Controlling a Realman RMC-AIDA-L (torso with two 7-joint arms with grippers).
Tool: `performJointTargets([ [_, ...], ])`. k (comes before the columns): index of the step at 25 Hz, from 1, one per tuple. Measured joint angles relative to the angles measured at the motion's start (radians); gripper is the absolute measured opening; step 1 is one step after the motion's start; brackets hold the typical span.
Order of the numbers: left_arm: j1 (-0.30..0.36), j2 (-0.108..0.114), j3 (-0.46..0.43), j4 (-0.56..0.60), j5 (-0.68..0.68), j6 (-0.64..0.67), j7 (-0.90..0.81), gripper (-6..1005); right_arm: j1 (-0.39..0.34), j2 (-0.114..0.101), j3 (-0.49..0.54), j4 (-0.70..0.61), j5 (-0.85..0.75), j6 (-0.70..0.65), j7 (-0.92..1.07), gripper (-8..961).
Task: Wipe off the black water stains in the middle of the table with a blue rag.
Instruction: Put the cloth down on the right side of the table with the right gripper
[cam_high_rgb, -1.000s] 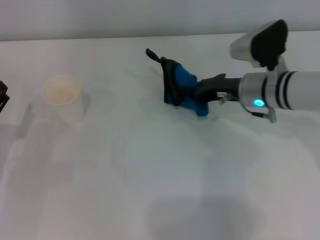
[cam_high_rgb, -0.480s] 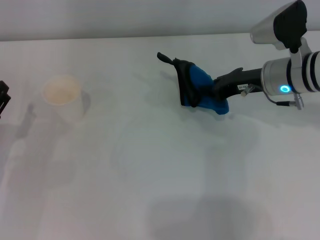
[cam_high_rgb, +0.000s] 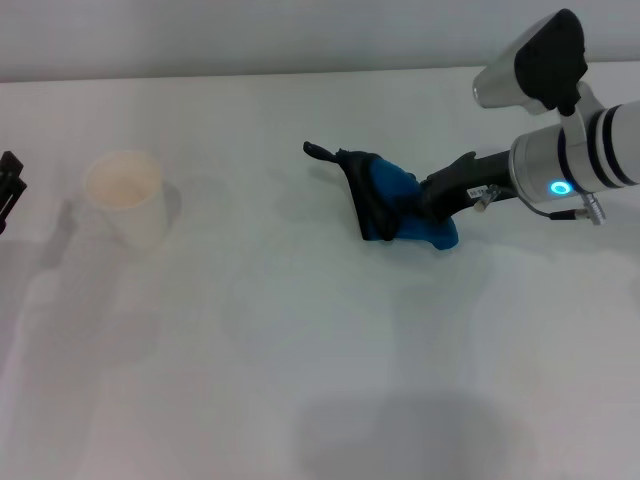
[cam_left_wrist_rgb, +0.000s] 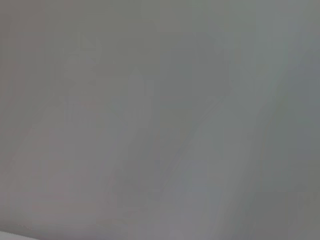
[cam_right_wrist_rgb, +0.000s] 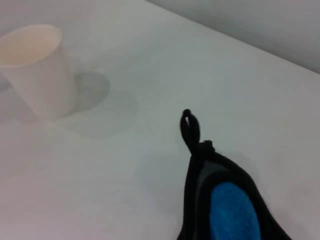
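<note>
The blue rag (cam_high_rgb: 393, 203), black-edged with a short loop (cam_high_rgb: 318, 151), lies bunched against the white table (cam_high_rgb: 300, 340) right of the middle. My right gripper (cam_high_rgb: 418, 205) reaches in from the right and is shut on the rag's right side. In the right wrist view the rag (cam_right_wrist_rgb: 227, 210) and its loop (cam_right_wrist_rgb: 190, 125) fill the near corner. The black water stains do not show in any view; they may be hidden under the rag. Only a bit of my left gripper (cam_high_rgb: 8, 185) shows at the far left edge.
A white paper cup (cam_high_rgb: 125, 195) stands upright at the left of the table, also seen as the cup (cam_right_wrist_rgb: 37, 67) in the right wrist view. The left wrist view holds only plain white surface.
The right gripper carried the rag to the right, then a little nearer to me. The loop now points left. The cup has not moved.
</note>
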Motion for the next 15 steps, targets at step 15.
performJointTargets([
  [15, 0.006, 0.0, -0.003, -0.001, -0.003, -0.005, 0.0, 876, -0.01, 0.005, 0.027, -0.036, 0.028, -0.035, 0.02, 474],
])
